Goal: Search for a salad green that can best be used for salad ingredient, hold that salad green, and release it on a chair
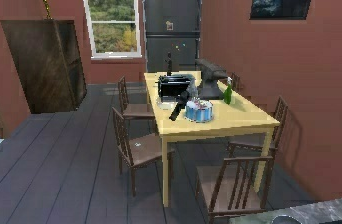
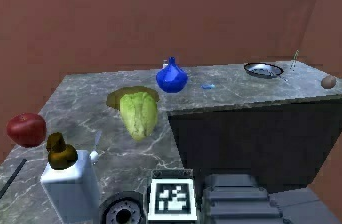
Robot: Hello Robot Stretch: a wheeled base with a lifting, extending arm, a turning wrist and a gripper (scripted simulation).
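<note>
The pale green leafy salad green [image 2: 139, 112] is lying on the grey marble counter [image 2: 84, 88], spotted but not yet lifted. The gripper [image 2: 125, 211] is sitting low at the near edge. I cannot tell its fingers' state or whether it holds anything. Grasping it and dropping it on a dark wooden chair [image 1: 139, 148] are both left to do.

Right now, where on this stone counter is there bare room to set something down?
The counter is bare between the red fruit and the lettuce, and along the far edge between the blue vase and the metal bowl. The near-left corner, by the white bottle, is crowded.
</note>
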